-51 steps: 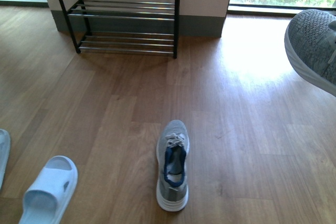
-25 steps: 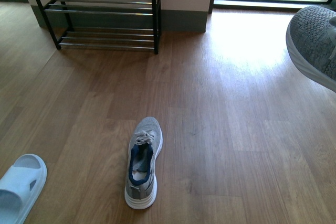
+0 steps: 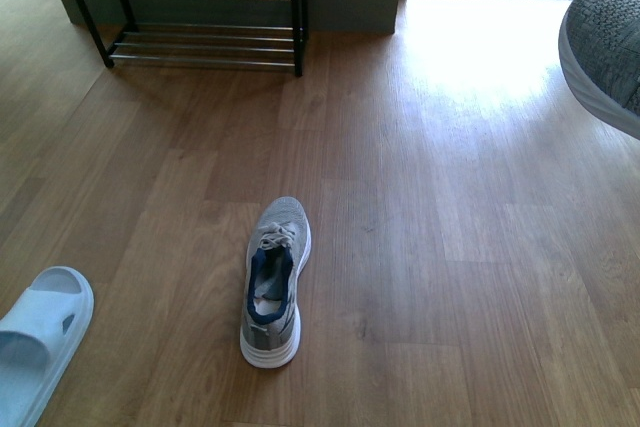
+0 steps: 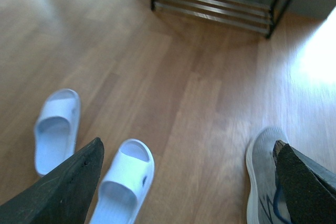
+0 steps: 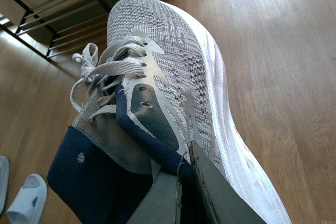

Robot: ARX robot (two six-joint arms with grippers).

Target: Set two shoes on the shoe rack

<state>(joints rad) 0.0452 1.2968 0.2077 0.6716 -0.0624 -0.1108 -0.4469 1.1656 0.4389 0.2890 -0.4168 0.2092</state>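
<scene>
A grey sneaker (image 5: 173, 72) hangs in the air, my right gripper (image 5: 184, 169) shut on the side of its navy-lined collar; its toe (image 3: 605, 42) shows at the right edge of the front view. The second grey sneaker (image 3: 273, 277) lies on the wood floor, toe toward the shoe rack (image 3: 190, 2), which stands against the far wall. The shoe rack (image 5: 58, 17) also appears beyond the held shoe's toe. My left gripper (image 4: 186, 153) is open above the floor, between a pale blue slide (image 4: 123, 179) and the lying sneaker (image 4: 265, 174).
A pale blue slide (image 3: 40, 332) lies at the front view's lower left. A second slide (image 4: 56, 129) lies beside the first in the left wrist view. Bright window light falls on the floor (image 3: 490, 47) right of the rack.
The view has tilted down and turned: the rack has shifted left and up in frame, the lying sneaker has shifted left, and the held sneaker's toe sits higher at the right edge.
</scene>
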